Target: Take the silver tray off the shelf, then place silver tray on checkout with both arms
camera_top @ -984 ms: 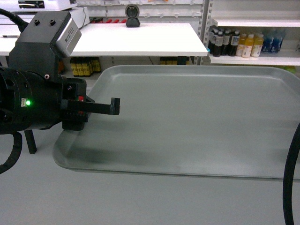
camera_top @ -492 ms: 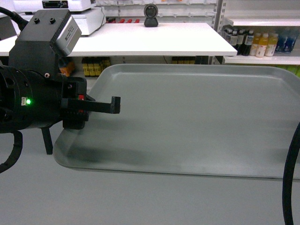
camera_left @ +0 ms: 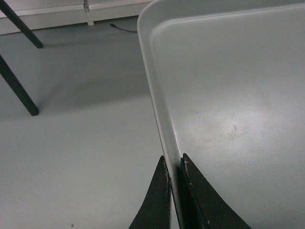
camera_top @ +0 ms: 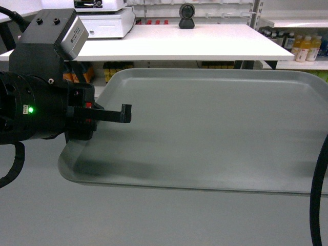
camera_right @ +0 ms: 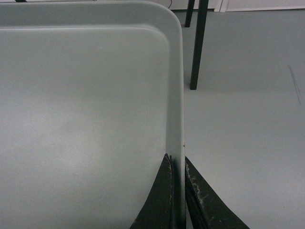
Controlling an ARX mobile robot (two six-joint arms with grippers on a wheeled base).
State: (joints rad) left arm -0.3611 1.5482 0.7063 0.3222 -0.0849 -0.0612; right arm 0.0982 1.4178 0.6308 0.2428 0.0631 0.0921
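Head view, large dull grey-silver metal tray point(camera_top: 215, 128) held above grey floor, left fingers point(camera_left: 190, 191) pinching its left rim, right fingers point(camera_right: 159, 200) pinching right rim, white desk point(camera_top: 174, 43) beyond.

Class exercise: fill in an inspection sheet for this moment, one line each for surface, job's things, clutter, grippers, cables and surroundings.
Surface: white checkout counter ahead, beyond the tray; grey floor below.
Job's things: silver tray held level in the air, its bottom bare.
Clutter: weighing scale and a small black scanner stand on the counter.
Grippers: left gripper pinches the tray's left rim; right gripper pinches its right rim, one finger on each side of it.
Cables: black cable at the head view's right edge; another loops at lower left.
Surroundings: shelves with drink bottles at right; dark counter legs.
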